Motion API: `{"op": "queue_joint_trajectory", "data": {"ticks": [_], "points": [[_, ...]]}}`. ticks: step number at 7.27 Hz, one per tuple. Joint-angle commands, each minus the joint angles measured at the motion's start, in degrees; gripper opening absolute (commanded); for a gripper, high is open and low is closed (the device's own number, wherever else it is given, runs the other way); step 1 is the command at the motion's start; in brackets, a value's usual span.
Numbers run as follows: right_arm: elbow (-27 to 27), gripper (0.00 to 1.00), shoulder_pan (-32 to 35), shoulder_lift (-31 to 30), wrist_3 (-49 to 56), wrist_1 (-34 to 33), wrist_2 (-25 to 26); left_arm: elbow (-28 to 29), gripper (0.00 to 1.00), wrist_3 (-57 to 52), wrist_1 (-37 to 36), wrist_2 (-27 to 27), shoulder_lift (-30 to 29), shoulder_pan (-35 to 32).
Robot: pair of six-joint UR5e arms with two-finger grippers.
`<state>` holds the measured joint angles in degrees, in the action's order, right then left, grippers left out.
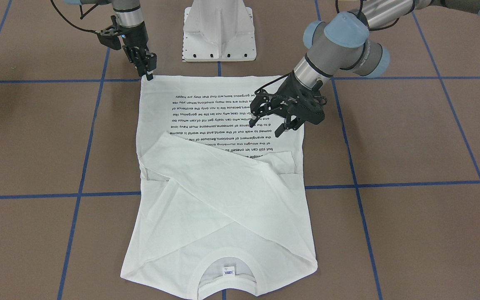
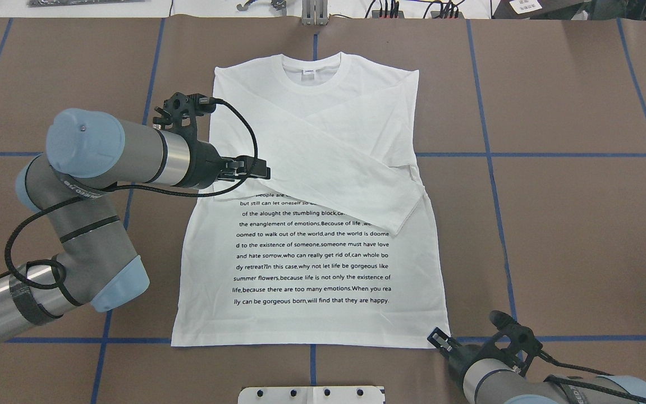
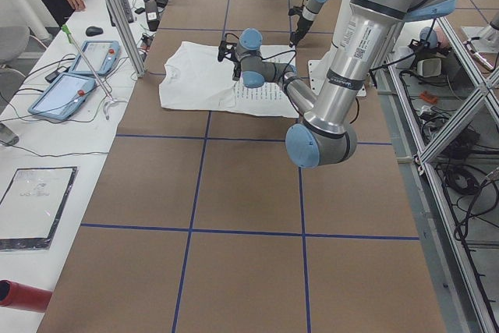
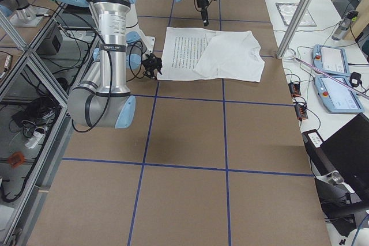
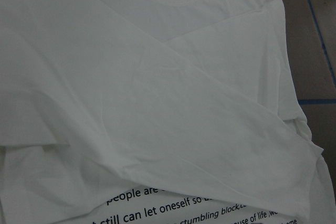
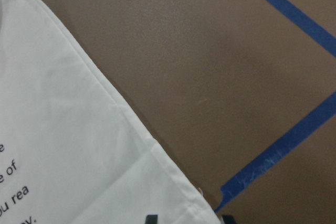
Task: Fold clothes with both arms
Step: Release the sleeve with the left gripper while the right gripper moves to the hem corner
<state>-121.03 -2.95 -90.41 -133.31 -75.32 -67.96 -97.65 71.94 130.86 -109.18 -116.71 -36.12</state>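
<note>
L gripper (image 1: 270, 128): I see fingers spread wide, empty, above T-shirt (image 1: 206, 200) side edge. R gripper (image 1: 149, 75): fingers narrowly parted, straddling hem corner on surface (image 1: 410, 137).

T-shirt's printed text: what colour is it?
Black printed text on the white T-shirt; clearest in the overhead exterior view.
</note>
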Motion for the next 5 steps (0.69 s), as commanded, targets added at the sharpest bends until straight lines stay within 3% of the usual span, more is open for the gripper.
{"op": "queue_joint_trajectory", "data": {"ticks": [1, 3, 5], "points": [[-0.35, 0.00, 0.14, 0.06, 0.07, 0.18, -0.15, -0.08, 0.86, 0.04, 0.01, -0.07, 0.00, 0.00], [-1.57, 0.00, 0.40, -0.02, 0.07, 0.18, -0.07, -1.48, 0.86, 5.79, -0.60, 0.11, 0.00, 0.00], [-2.10, 0.00, 0.40, -0.29, 0.07, 0.18, 0.02, -9.17, 0.86, 11.20, -0.86, 4.82, 8.64, 3.31]]}}
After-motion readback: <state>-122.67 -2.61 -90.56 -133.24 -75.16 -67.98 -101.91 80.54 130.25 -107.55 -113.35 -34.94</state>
